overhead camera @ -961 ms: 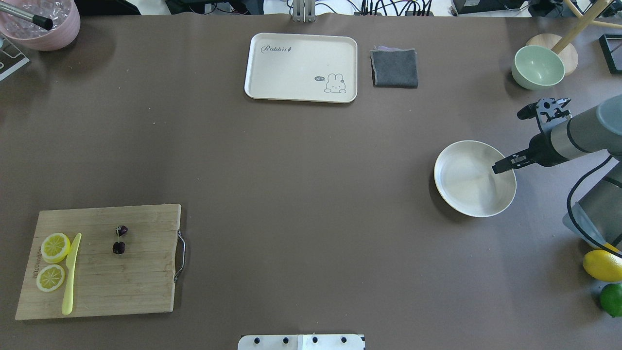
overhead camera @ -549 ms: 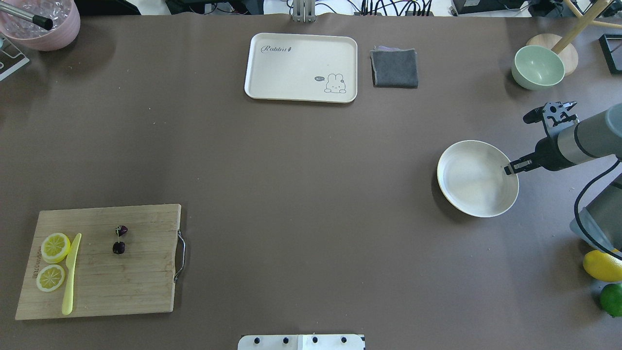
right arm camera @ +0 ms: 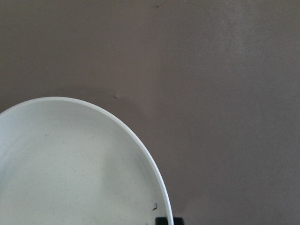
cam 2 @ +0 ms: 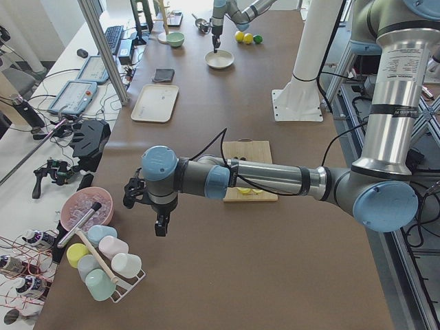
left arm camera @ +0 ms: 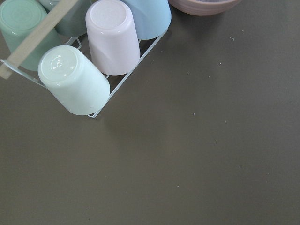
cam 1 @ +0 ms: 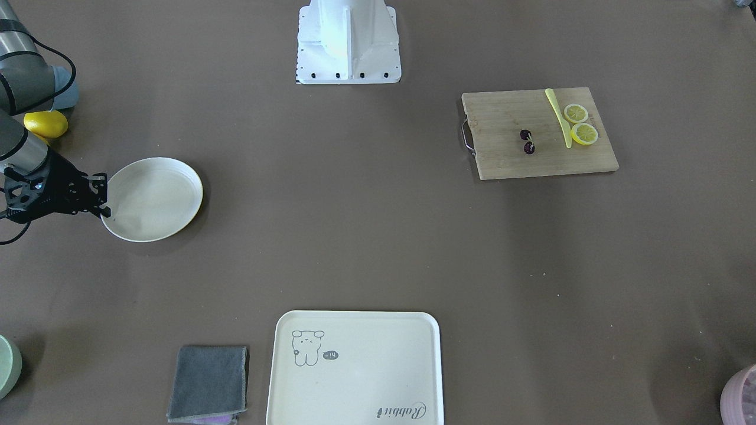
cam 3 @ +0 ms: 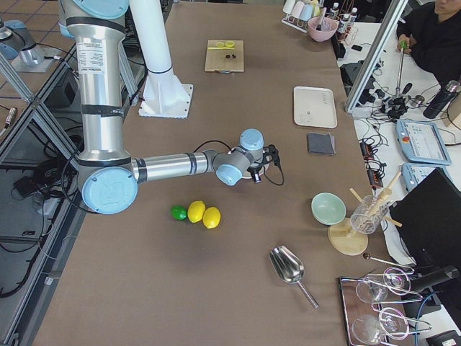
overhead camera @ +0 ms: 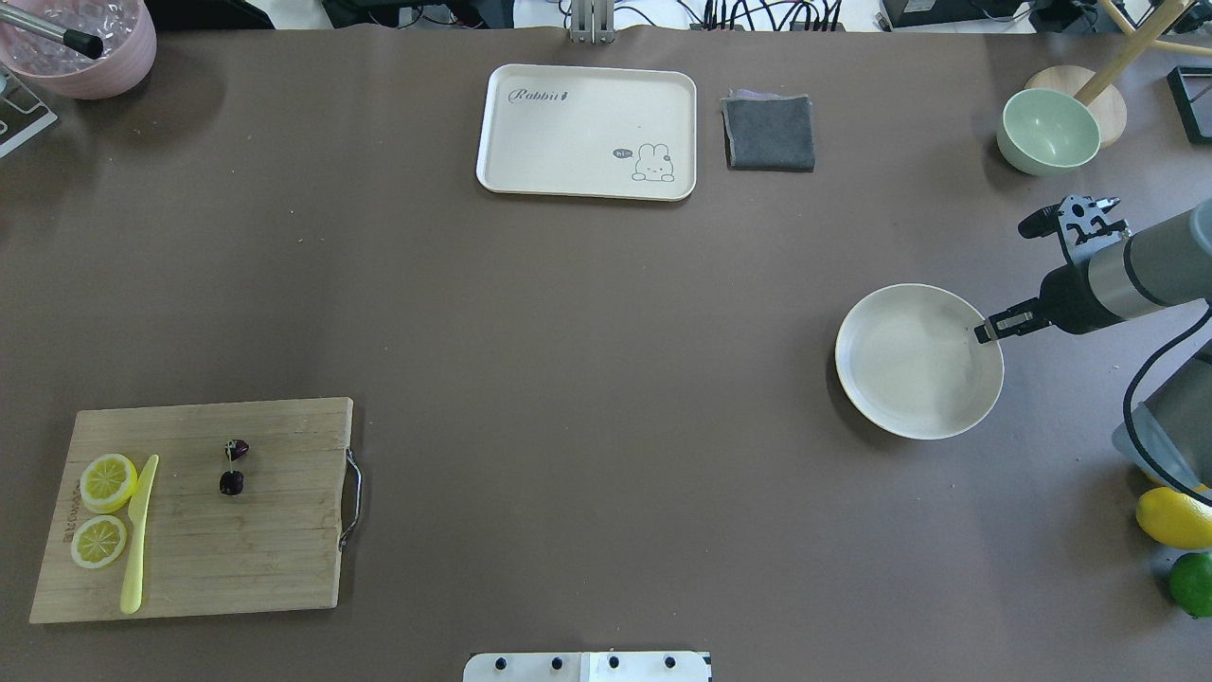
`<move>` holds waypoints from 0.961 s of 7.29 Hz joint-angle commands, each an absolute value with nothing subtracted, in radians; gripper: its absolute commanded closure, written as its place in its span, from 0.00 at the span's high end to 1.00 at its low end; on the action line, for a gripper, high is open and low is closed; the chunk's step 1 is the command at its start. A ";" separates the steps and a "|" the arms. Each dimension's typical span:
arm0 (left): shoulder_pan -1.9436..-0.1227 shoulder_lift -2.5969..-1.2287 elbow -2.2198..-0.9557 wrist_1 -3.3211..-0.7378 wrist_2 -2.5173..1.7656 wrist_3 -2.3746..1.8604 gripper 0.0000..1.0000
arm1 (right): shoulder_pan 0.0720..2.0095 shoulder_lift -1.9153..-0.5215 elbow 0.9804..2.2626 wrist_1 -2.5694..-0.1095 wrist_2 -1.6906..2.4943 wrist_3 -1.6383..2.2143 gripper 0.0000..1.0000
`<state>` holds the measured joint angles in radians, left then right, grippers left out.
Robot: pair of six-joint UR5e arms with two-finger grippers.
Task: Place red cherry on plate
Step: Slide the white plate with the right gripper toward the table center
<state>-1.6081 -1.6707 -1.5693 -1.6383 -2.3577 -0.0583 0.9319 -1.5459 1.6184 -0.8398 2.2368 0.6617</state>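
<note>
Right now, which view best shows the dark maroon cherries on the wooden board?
The overhead exterior view: the pair of dark maroon cherries lies unobstructed on the wooden cutting board. Front-facing shows them smaller; exterior right, as distant specks; in exterior left the left arm crosses the board, hiding them; wrist views miss them.

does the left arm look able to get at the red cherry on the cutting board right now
Probably yes. The red cherry lies bare on the cutting board, apart from the knife and lemon slices, with nothing over it. The left gripper hangs over the same end of the table.
</note>
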 commanded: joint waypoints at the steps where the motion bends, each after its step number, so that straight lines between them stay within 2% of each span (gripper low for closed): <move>1: -1.609 -1.671 -1.571 -1.638 -2.358 -0.058 0.98 | 0.994 -1.525 1.678 -0.841 2.385 0.728 0.00; 2: -1.611 -1.672 -1.571 -1.638 -2.358 -0.058 0.98 | 1.002 -1.500 1.695 -0.841 2.413 0.779 0.00; 3: -1.611 -1.671 -1.572 -1.638 -2.358 -0.058 0.98 | 0.991 -1.420 1.692 -0.847 2.408 0.896 0.00; 6: -1.611 -1.672 -1.571 -1.638 -2.358 -0.058 0.98 | 0.766 -1.251 1.692 -0.856 2.170 1.196 0.00; 7: -1.611 -1.672 -1.571 -1.638 -2.358 -0.058 0.98 | 0.700 -1.180 1.695 -0.930 2.081 1.260 0.00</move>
